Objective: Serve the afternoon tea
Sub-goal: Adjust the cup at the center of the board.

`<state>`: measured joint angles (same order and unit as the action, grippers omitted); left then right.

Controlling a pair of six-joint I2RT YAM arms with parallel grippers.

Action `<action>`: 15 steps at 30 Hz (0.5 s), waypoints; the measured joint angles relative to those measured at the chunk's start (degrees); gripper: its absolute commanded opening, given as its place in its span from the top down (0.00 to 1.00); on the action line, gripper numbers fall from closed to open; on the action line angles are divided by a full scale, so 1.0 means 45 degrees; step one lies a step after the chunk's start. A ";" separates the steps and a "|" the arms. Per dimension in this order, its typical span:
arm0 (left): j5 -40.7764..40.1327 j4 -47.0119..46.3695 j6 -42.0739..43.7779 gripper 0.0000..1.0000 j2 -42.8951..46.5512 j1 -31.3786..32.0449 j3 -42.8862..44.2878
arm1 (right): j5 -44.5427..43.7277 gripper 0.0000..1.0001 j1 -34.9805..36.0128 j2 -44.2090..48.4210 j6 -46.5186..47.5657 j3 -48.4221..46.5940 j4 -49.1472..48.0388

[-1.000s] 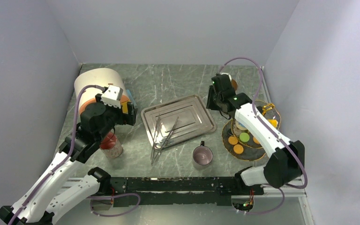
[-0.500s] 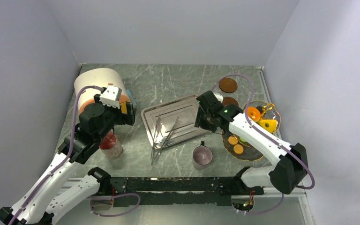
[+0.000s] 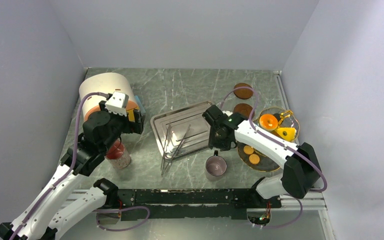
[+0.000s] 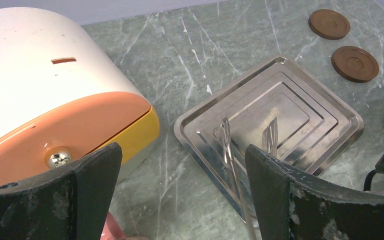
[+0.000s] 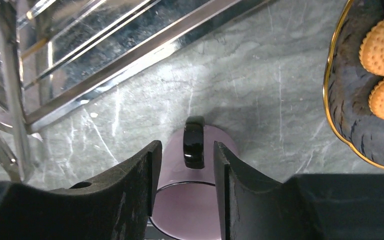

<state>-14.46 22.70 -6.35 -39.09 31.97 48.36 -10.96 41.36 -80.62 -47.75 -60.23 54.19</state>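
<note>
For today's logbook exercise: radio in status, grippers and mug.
Left gripper open, empty. Right gripper open, lined up over mug handle. Mug upright beside tray, nothing blocking.

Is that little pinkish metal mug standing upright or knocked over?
Upright. From overhead, the small pinkish metal mug shows its round open mouth facing up, handle toward the rectangular steel tray.

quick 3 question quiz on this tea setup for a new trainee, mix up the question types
1. True or false: the mug stands inside the steel tray.
2. The tongs lie: A on the biscuit plate, B in the steel tray, C in the mug.
3. Short answer: what sits between the fingers of the right pincer?
Key: 1 false; 2 B; 3 the mug's handle.
</note>
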 measured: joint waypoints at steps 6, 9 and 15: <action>0.0000 0.0000 0.0015 0.03 0.0000 0.0000 -0.0005 | -0.0024 0.55 0.0087 0.0000 0.0068 0.0136 0.0359; 0.0000 0.0000 0.0034 0.03 0.0000 0.0000 -0.0005 | 0.0063 0.56 0.0097 0.0005 0.0146 0.0180 0.0340; 0.0005 0.0000 0.0044 0.02 -0.0015 0.0000 -0.0005 | 0.0452 0.57 0.0097 0.0024 0.0374 0.0831 0.0219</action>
<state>-14.44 22.70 -6.15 -39.16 31.97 48.34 -8.93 41.80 -80.51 -46.06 -56.49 55.18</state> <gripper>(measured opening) 0.974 0.438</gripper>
